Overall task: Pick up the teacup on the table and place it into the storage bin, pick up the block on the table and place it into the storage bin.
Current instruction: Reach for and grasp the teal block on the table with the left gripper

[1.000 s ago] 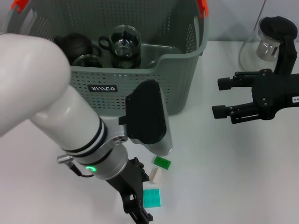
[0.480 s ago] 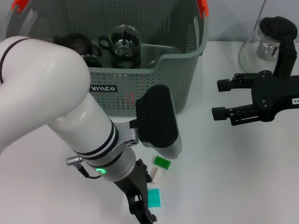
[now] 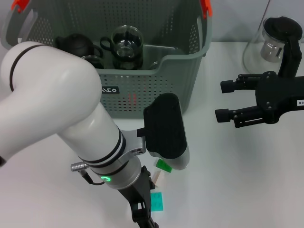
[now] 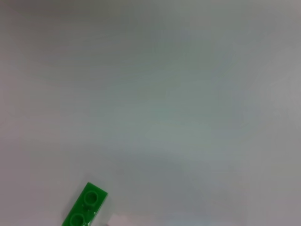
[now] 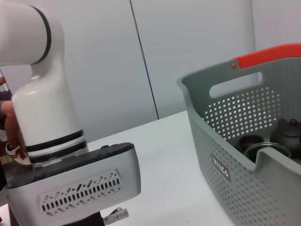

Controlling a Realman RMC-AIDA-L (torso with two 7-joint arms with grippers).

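The grey-green storage bin [image 3: 180,71] stands at the back and holds dark teacups [image 3: 76,45] and a glass cup [image 3: 127,42]; it also shows in the right wrist view [image 5: 244,155]. No teacup shows on the table. A green block [image 3: 164,166], a cream block [image 3: 158,178] and a teal block [image 3: 156,201] lie on the white table in front of the bin. My left gripper [image 3: 140,214] hangs at the bottom edge, just left of the teal block. The green block also shows in the left wrist view [image 4: 85,206]. My right gripper [image 3: 221,100] is open and empty, right of the bin.
A glass pitcher with a black handle [image 3: 268,45] stands at the back right, behind my right arm. My bulky white left arm [image 3: 61,109] covers much of the table's left and the bin's front wall.
My left arm has swung right and forward; its black wrist housing now covers part of the green block. The right arm has not moved.
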